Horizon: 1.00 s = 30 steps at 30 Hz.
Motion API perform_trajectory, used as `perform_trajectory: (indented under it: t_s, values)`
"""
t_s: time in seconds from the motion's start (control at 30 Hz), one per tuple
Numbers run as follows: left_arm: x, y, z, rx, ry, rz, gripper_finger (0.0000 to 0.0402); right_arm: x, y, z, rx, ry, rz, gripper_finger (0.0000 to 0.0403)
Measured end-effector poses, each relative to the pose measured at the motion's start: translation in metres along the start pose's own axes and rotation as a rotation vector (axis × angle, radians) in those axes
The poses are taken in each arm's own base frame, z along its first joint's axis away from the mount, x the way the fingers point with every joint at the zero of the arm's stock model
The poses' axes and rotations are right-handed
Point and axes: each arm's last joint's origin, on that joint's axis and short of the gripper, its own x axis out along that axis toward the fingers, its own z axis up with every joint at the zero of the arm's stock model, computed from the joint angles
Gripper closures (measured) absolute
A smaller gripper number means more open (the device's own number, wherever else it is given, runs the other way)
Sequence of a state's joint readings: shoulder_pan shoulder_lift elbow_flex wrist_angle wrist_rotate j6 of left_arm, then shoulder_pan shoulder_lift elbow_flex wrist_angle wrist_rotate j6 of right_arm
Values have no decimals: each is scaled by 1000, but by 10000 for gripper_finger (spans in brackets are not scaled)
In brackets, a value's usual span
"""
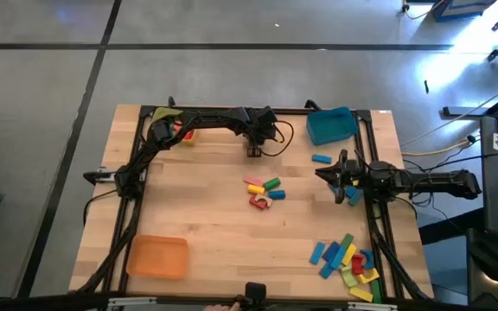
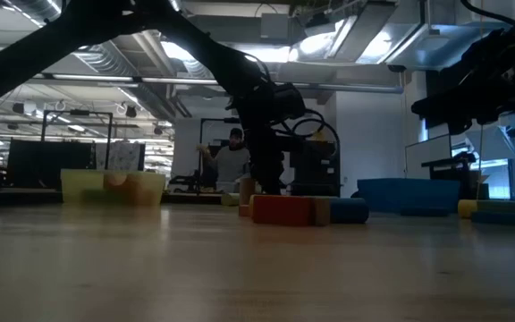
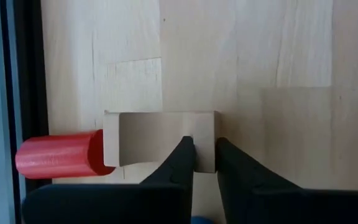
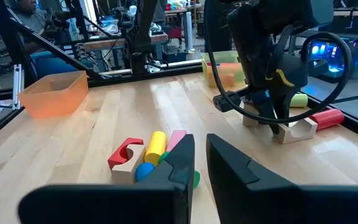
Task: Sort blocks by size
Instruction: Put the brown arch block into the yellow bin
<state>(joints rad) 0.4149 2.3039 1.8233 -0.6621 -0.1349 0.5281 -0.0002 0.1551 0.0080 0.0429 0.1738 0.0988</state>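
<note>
While the near edge of the table [image 1: 232,250] carried an orange tray [image 1: 157,257] at its left corner and a heap of blue, yellow, green and red blocks [image 1: 346,262] at its right corner, the wood between them lay bare, leaving open room. Past that, around the middle, sat a small cluster of blocks [image 1: 264,193]: a red arch, a yellow cylinder, a pink bar and green and blue pieces, touching or just beside one another. To its right the right gripper [image 1: 336,175] hung over the table near the right edge, its fingers [image 4: 182,163] close together with only a narrow gap and nothing held between them; blue pieces lay just beside it, and a single blue block [image 1: 321,159] lay a little farther back. Toward the far edge the left gripper [image 1: 255,149] reached down, its fingers [image 3: 182,163] narrowed on the wall of a pale, unpainted arch block [image 3: 160,138] that lay on the wood; one fingertip sat inside the arch's hollow and the other outside it. A red cylinder [image 3: 61,155] lay on its side touching that arch, close to the black frame rail at the table's edge. At the far left corner stood a yellow tray [image 1: 175,125] with blocks in it, and at the far right a blue tray [image 1: 331,125]. No writing could be read on any block. Beyond the table, a person [image 2: 232,161] showed in the room.
</note>
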Motion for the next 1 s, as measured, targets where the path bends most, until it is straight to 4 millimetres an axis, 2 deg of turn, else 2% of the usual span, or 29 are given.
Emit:
perform_trajectory:
  t_s: [0.23,0.3,0.5,0.63,0.77,1.0]
  values:
    - [-5,-12,7,27,4,2,368,0,0,0,1,0,0,357]
    - [-11,-16,10,38,3,5,368,0,0,0,1,-1,0,357]
    - [-55,-21,22,15,-60,31,369,0,0,0,1,-1,4,357]
    - [-95,-22,22,-14,-79,34,368,0,0,0,1,-1,7,357]
    - [-134,-21,6,-68,-56,22,372,0,0,0,4,-2,8,357]
    - [-190,-11,-52,-232,-48,61,373,0,0,0,2,-3,8,357]
